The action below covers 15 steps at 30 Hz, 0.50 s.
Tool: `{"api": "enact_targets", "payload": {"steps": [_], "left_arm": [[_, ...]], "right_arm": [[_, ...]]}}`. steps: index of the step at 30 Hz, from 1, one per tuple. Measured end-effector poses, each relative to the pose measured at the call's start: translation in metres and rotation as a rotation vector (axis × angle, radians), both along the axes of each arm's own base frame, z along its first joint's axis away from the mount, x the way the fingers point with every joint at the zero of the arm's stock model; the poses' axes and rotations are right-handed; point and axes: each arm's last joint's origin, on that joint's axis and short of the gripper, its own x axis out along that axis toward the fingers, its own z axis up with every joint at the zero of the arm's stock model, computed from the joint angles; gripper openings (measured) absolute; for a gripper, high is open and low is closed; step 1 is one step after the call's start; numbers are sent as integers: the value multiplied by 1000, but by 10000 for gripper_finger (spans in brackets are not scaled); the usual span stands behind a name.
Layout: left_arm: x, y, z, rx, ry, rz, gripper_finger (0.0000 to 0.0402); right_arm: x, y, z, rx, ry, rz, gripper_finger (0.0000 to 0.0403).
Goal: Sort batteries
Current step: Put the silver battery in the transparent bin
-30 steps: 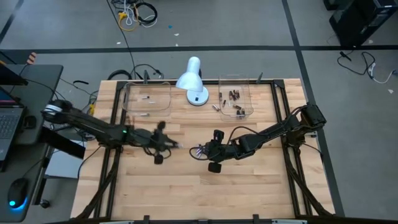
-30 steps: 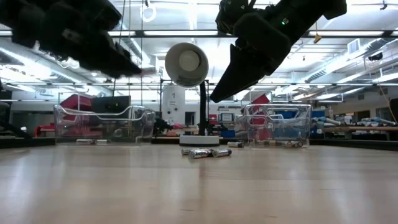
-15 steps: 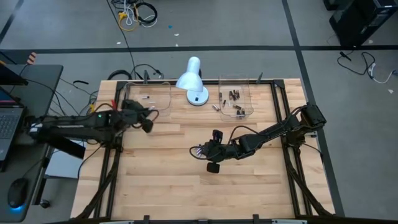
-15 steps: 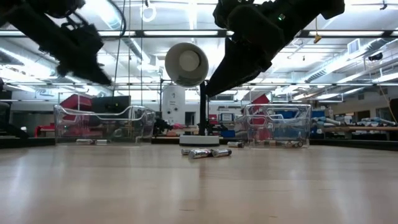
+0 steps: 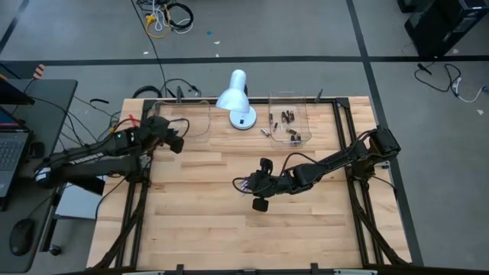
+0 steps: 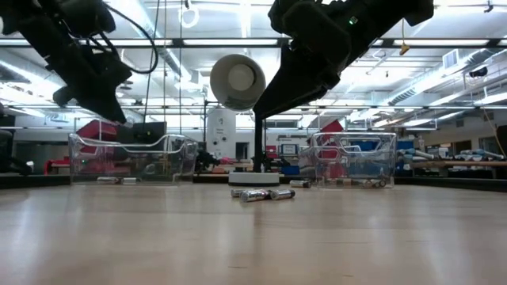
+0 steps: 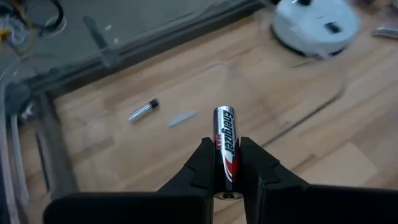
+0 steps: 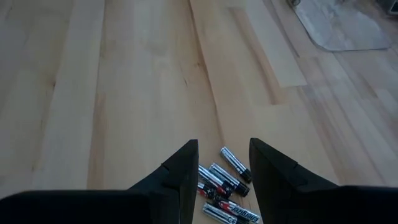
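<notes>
My left gripper (image 7: 225, 163) pinches one battery (image 7: 224, 140) tight, up over the left tray (image 5: 200, 114). My right gripper (image 8: 222, 163) hangs with its fingers partly apart above a little pile of batteries (image 8: 224, 190) on the table (image 5: 199, 229).

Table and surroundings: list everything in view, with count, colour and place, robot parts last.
Table: one, light wood, dark frame.
Left tray: one, clear, far left; two small batteries inside.
Right tray: one, clear, far right; several dark batteries inside.
Lamp: one, white, between the trays.
Loose batteries: a small cluster, silver and black, mid-table under the right tool.
Held battery: one, silver, black and red, in the left tool.
Laptop: one, dark, on a desk at far left.
Cables: a tangle on the floor beyond the table.
Left tool: shut on the held battery, over the left tray.
Right tool: open, above the loose batteries.
</notes>
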Motion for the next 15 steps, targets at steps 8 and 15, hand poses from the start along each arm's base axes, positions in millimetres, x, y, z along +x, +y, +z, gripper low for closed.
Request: {"api": "enact_targets", "payload": {"steps": [8,15], "left_arm": [[-6,33,-14,-108,105,185,31],[-5,61,-37,-217,257,247,37]], "right_arm": [[2,-1,2,11,-29,-6,128],[2,-1,2,4,-28,-2,128]]}}
